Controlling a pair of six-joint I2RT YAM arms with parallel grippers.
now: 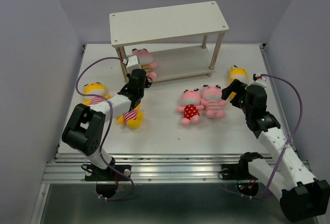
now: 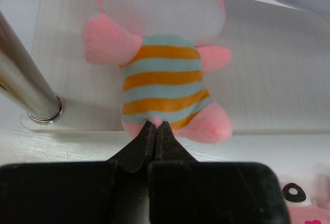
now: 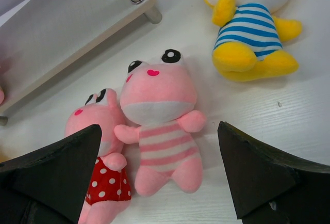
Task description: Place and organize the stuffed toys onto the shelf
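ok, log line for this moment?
left gripper: shut on yellow-striped toy | toy: on shelf lower board | right gripper: open, over pink-striped toy on table

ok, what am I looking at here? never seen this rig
Two robot arms are bolted at a table's near edge. The overhead view looks down from behind them; the other two come from a camera on each wrist. On the table: a two-tier shelf and six plush toys. On the left arm the jaws are shut, seemingly pinching the bottom of the yellow-striped pink toy, lying on the lower board. On the right arm the jaws are open, holding nothing, aimed at the pink-striped pink toy beside the red-dotted toy. A blue-striped yellow toy lies nearby; two more yellow toys lie beside the left arm.
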